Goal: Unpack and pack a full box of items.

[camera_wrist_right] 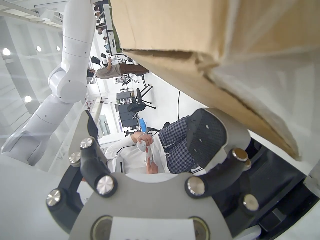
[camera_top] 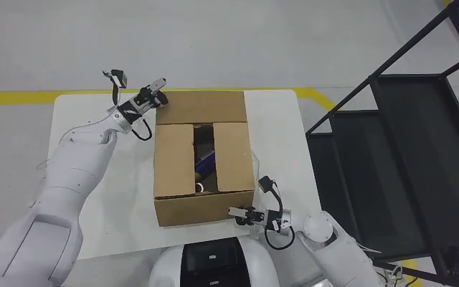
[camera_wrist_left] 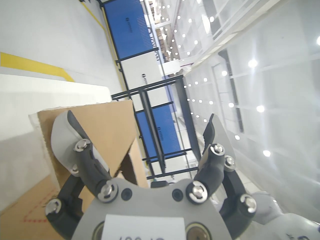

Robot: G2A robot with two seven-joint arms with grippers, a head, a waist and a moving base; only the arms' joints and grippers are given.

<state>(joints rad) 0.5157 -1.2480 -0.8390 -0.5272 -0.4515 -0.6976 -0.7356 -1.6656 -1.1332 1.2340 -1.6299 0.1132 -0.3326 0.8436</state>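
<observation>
A brown cardboard box [camera_top: 203, 154] stands in the middle of the white table [camera_top: 86, 118]. Its two long flaps lie almost closed, with a narrow gap showing several items [camera_top: 203, 163] inside. My left gripper [camera_top: 156, 93] is at the box's far left corner, open, with one fingertip [camera_wrist_left: 72, 122] against the cardboard flap [camera_wrist_left: 100, 123]. My right gripper [camera_top: 240, 213] is at the box's near right corner, open, level with the lower front edge; one finger [camera_wrist_right: 208, 136] sits at the outer edge of the box's near flap [camera_wrist_right: 225, 93].
A dark metal staircase [camera_top: 387, 143] stands right of the table. A yellow floor line [camera_top: 43, 95] runs behind the table. Bare table surface lies left of the box and on a narrow strip [camera_top: 280, 136] to its right.
</observation>
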